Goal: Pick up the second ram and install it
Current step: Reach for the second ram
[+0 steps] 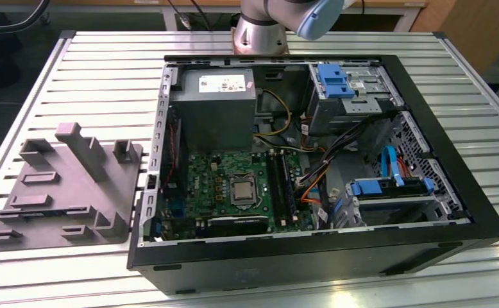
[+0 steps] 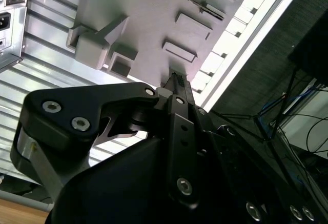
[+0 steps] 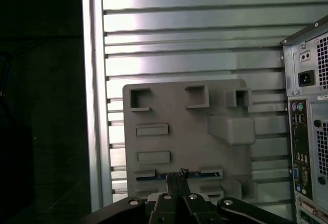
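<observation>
Hangs over the grey tray (image 3: pixel 179 116) on the slatted table (image 3: pixel 179 39), end effector (image 3: pixel 178 175) clenched on nothing at lower centre of the first wrist view. Points toward the second ram (image 3: pixel 207 174), resting in a tray slot just beyond the tips, well apart from the open computer case (image 1: pixel 301 266).

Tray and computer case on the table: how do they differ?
The tray is light grey and low, with upright blocks; the case is black, a deep open box. The tray holds one thin ram stick; the case holds a motherboard and cables. Both rest on the slatted table.
</observation>
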`<state>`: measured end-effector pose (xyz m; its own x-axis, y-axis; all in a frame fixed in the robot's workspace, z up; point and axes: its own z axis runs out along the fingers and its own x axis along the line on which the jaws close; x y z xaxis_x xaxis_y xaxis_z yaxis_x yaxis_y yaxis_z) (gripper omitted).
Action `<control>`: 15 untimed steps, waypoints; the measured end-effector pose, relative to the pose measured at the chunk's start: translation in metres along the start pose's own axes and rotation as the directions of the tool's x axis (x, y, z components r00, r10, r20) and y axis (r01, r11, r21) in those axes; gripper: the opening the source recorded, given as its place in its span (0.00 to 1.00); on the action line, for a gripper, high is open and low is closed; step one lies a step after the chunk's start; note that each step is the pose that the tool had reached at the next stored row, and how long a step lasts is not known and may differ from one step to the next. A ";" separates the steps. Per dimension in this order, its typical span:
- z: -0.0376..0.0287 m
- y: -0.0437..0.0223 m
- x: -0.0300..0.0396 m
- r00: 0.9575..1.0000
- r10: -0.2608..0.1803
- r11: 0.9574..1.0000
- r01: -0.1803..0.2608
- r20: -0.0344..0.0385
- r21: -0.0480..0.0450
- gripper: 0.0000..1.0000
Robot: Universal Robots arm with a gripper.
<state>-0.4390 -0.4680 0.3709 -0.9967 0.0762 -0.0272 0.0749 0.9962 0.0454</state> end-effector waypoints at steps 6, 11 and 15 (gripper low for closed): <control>0.0001 -0.0005 0.0011 1.000 0.000 1.000 0.000 0.000 0.000 0.11; 0.0003 -0.0008 0.0018 1.000 0.000 1.000 0.000 0.000 0.000 0.11; 0.0005 -0.0009 0.0025 1.000 0.000 1.000 0.000 0.000 0.000 0.11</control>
<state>-0.4416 -0.4687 0.3703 -0.9967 0.0763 -0.0271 0.0750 0.9962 0.0453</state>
